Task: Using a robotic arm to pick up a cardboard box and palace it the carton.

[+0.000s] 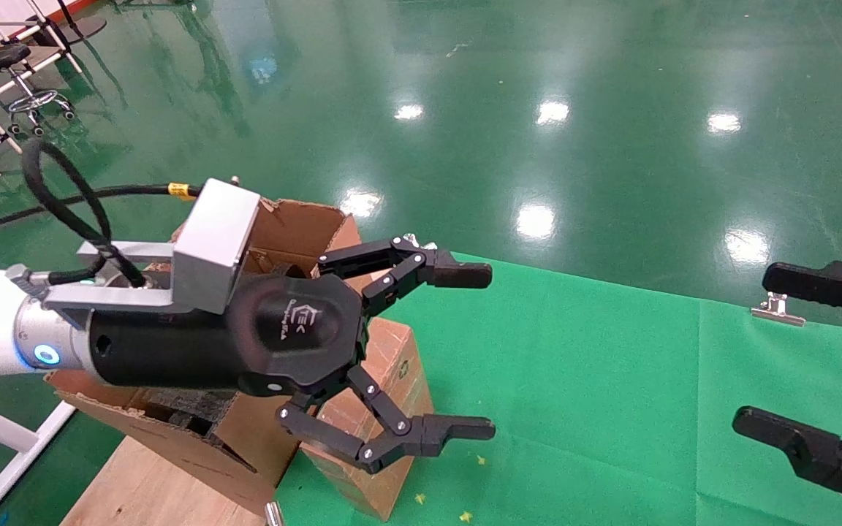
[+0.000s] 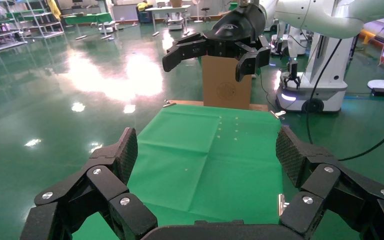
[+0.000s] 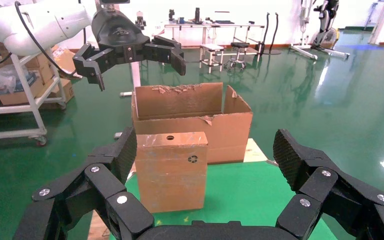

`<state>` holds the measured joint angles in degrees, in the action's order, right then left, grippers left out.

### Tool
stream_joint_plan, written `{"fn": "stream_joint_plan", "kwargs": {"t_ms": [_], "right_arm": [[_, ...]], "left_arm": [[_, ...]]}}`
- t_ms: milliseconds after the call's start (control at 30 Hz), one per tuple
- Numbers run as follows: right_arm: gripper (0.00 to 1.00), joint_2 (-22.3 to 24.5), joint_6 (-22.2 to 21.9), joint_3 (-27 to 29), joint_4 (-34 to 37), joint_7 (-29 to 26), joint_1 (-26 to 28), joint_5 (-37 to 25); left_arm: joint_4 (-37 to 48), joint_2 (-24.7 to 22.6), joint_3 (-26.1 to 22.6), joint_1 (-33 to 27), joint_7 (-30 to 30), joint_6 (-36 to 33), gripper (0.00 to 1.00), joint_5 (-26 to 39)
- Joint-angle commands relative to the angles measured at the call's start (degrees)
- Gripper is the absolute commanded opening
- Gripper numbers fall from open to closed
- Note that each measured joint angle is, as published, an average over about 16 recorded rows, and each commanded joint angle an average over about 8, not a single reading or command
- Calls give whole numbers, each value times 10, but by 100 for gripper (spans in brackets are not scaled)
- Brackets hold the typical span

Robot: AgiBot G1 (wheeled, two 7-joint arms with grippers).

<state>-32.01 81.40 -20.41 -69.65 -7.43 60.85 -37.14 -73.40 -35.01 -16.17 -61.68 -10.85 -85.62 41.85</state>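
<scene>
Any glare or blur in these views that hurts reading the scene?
Head view: bright lamp reflections on the glossy floor, box partly hidden behind the robotic arm. Left wrist view: wide glare patch on the floor. Right wrist view: box and carton evenly lit and sharp.

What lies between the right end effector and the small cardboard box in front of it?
Nothing but bare green cloth. The right wrist view shows the open right end effector facing the cardboard box with only cloth between them.
</scene>
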Motion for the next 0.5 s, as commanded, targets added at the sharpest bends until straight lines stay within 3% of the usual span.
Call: {"fn": "stream_joint_plan", "kwargs": {"t_ms": [33, 400, 500], "right_arm": [[100, 0, 0, 0, 0, 0, 0, 0], [100, 0, 0, 0, 0, 0, 0, 0], [65, 0, 0, 0, 0, 0, 0, 0]], "left_arm": [[0, 0, 0, 0, 0, 0, 100, 0], [0, 0, 0, 0, 0, 0, 100, 0], [0, 0, 0, 0, 0, 0, 100, 0]]}}
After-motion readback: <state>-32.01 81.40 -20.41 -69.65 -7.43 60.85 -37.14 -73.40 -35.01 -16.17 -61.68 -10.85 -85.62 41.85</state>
